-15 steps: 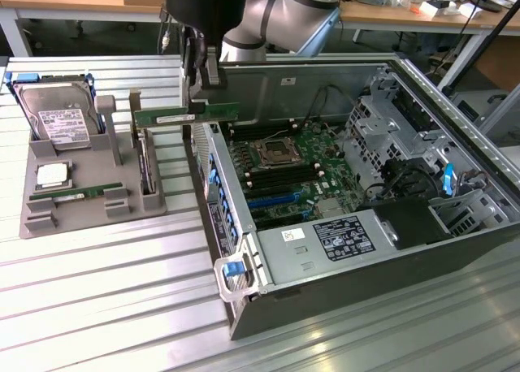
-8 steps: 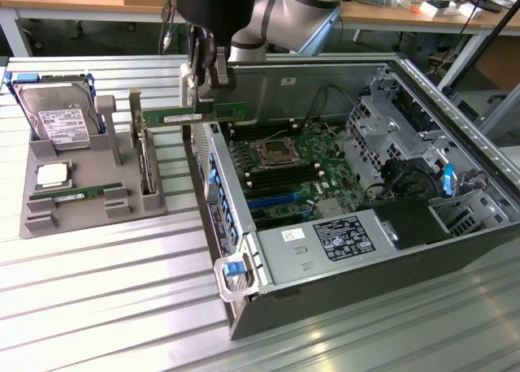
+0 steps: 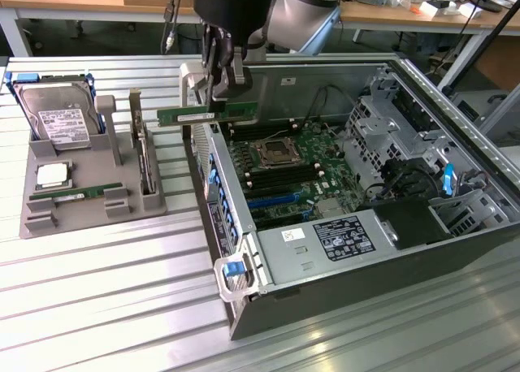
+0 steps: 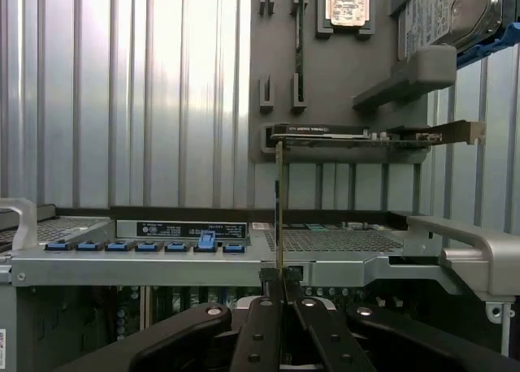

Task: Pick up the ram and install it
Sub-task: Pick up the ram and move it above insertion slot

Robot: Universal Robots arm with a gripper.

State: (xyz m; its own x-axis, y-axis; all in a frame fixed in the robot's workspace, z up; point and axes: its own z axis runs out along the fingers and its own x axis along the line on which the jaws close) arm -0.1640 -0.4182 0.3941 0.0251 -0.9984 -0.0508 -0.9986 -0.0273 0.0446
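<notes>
The ram point(image 3: 207, 113), a long thin green stick with a white label, hangs level in the air above the far left corner of the open computer case point(image 3: 244, 307). My gripper point(image 3: 218, 96) is shut on its top edge, coming down from above. In the wrist view the ram point(image 4: 279, 201) shows edge-on as a thin vertical line, pinched between the black fingers point(image 4: 262, 323), with the gripper point(image 4: 280, 279) over the case wall. The motherboard point(image 3: 284, 165) with its memory slots lies just below and toward the exterior view's right of the stick.
A grey holder point(image 3: 89, 218) on the exterior view's left carries a hard drive point(image 3: 55, 116), a square silver processor point(image 3: 53, 175), another green stick point(image 3: 77, 195) and an upright card point(image 3: 145, 157). Cables and drive cages point(image 3: 406, 144) fill the case's right side.
</notes>
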